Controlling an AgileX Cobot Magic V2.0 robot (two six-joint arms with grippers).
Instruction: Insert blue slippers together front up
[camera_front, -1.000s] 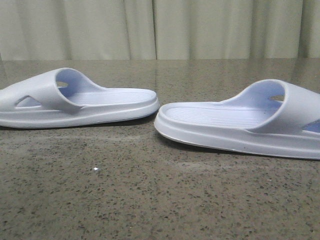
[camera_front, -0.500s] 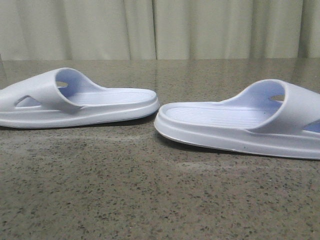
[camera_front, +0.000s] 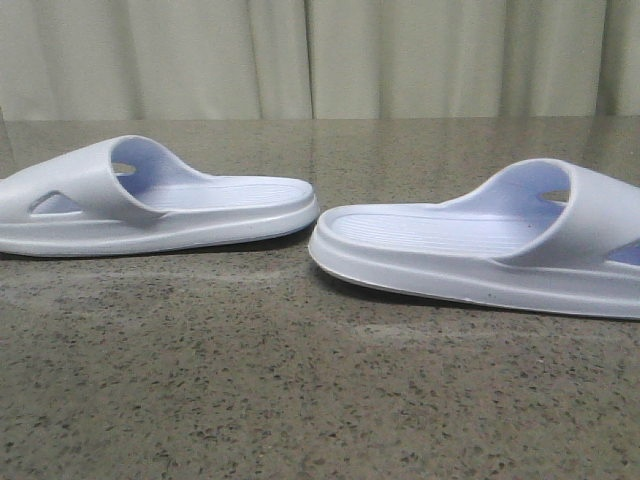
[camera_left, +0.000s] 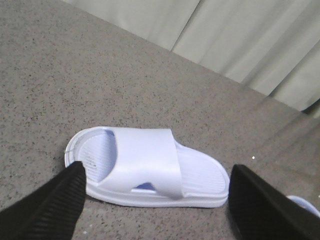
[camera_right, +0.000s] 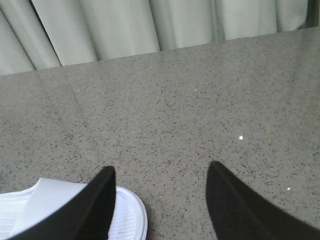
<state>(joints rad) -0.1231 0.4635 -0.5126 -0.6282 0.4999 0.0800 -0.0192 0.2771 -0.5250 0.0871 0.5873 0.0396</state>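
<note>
Item 1. Table: speckled grey-brown stone-look surface, filling the foreground of the front view and running back to the curtain.

Item 2. Right slipper: pale blue-white moulded slide, lying sole-down on the table at the right, the nearer of the pair. Ribbed footbed faced up; heel end pointed toward the table's middle, strap end ran off the right edge of the front view. In the right wrist view one rounded end of it showed, partly covered by a finger.

Item 3. Left slipper: matching slide, sole-down, slightly farther back at the left. Heel end pointed toward the middle, close beside the other's heel; whether the two touched could not be told. Triangular cutout visible in the strap side. Seen whole in the left wrist view.

Item 4. Left gripper: black ribbed fingers spread wide apart, above the left slipper and holding nothing.

Item 5. Right gripper: dark fingers likewise parted, holding nothing, over bare table just beside the right slipper's end.

Item 6. Curtain: pale, pleated, hanging behind the far table edge.
</note>
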